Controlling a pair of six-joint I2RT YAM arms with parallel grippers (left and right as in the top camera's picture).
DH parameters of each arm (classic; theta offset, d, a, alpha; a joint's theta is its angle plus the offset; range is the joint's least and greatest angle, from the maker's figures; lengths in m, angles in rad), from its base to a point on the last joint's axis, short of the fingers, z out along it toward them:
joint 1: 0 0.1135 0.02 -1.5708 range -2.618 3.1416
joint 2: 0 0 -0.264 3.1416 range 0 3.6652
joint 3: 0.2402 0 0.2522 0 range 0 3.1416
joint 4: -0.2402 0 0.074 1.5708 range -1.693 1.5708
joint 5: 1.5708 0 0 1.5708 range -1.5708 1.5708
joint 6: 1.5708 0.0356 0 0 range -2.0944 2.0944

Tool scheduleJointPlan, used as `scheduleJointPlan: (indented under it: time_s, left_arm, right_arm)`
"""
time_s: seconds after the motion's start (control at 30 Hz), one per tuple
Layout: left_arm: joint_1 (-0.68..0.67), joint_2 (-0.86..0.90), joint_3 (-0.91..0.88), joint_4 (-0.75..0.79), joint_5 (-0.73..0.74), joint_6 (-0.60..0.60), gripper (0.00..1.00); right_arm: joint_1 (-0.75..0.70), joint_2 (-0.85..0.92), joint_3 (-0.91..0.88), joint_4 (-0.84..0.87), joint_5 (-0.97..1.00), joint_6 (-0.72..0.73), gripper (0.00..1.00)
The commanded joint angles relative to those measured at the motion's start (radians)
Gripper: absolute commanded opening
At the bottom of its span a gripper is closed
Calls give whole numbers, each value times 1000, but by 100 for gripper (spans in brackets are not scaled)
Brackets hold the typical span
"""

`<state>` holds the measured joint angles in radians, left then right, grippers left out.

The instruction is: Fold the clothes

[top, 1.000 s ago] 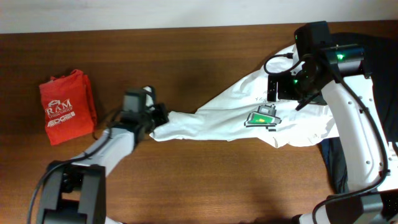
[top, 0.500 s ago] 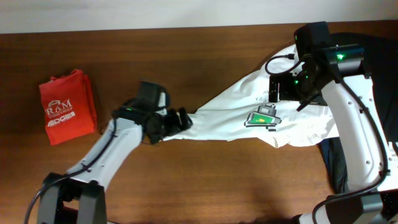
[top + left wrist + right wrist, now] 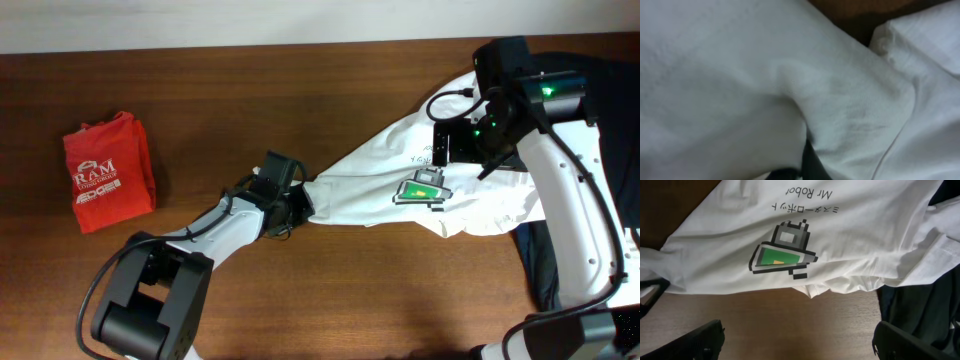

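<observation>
The white T-shirt (image 3: pixel 370 185) lies stretched across the table from the middle to the right, with its green square print (image 3: pixel 425 188) and small dark lettering facing up. My left gripper (image 3: pixel 293 200) is at the shirt's narrow left end and is shut on the cloth. White fabric (image 3: pixel 740 75) fills the left wrist view, with one dark finger (image 3: pixel 807 165) showing. My right gripper (image 3: pixel 455 140) hovers open and empty above the print. In the right wrist view the shirt (image 3: pixel 865 240) and print (image 3: pixel 782 255) lie beyond the spread fingers (image 3: pixel 800 345).
A folded red T-shirt with white lettering (image 3: pixel 108 170) lies at the far left. Dark navy or black clothes (image 3: pixel 540 260) are piled at the right edge under the right arm, and also show in the right wrist view (image 3: pixel 920 305). The table (image 3: pixel 330 290) is brown wood.
My left gripper has moved right with the shirt's left end, so the white shirt is now shorter and more bunched. The right arm has not moved.
</observation>
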<state>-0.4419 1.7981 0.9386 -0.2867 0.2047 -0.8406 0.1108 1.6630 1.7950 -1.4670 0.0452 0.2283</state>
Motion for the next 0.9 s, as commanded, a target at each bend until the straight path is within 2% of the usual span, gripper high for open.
scheduleJointPlan:
  time_s: [0.0, 0.07, 0.13, 0.2, 0.23, 0.3, 0.33, 0.37, 0.4, 0.47, 0.53, 0.57, 0.6, 0.63, 0.7, 0.73, 0.87]
  left_arm:
    - [63, -24, 41, -26, -100, 114, 0]
    - [176, -79, 117, -113, -169, 176, 1]
    - [325, -115, 212, -161, -175, 257, 1]
    - [450, -115, 269, -146, -178, 283, 0]
    - [507, -115, 271, -89, -177, 290, 1]
    - [584, -115, 271, -40, -168, 297, 40]
    - [603, -115, 271, -43, -139, 297, 48]
    - [615, -115, 271, -74, -50, 297, 80]
    - [615, -115, 271, -107, 2, 297, 99]
    - [595, -115, 271, -250, 143, 297, 99]
    - [531, -115, 267, -474, 153, 312, 99]
    - [494, -114, 251, -512, 134, 324, 99]
    - [462, -114, 230, -520, 118, 328, 99]
    - [406, -114, 191, -511, 109, 332, 92]
    - [325, -114, 123, -454, 109, 332, 72]
    - [269, -114, 69, -382, 109, 332, 66]
    - [162, -113, -24, -233, 1, 331, 66]
  right_arm:
    - [-2, -14, 10, -3, 23, 1, 99]
    - [-2, -14, 10, -3, 50, 1, 99]
    - [-2, -14, 10, -3, 61, 1, 99]
    - [-2, -14, 10, -3, 61, 1, 99]
    - [-2, -14, 10, -3, 60, 1, 99]
    - [-2, -14, 10, -6, 61, 1, 99]
    - [-2, -14, 10, -9, 61, 1, 99]
    - [-2, -14, 10, -11, 61, 1, 99]
    - [-2, -14, 10, -11, 61, 1, 99]
    - [-2, -14, 10, -11, 61, 1, 99]
    - [-2, -14, 10, -12, 61, 1, 99]
    - [-2, -14, 10, -12, 61, 1, 99]
    - [-2, -14, 10, -12, 60, 1, 99]
    - [-2, -14, 10, -12, 60, 1, 99]
    - [-2, -13, 10, -12, 56, 1, 99]
    - [-2, -13, 10, -12, 53, 1, 99]
    - [-2, -13, 10, -15, 53, 1, 99]
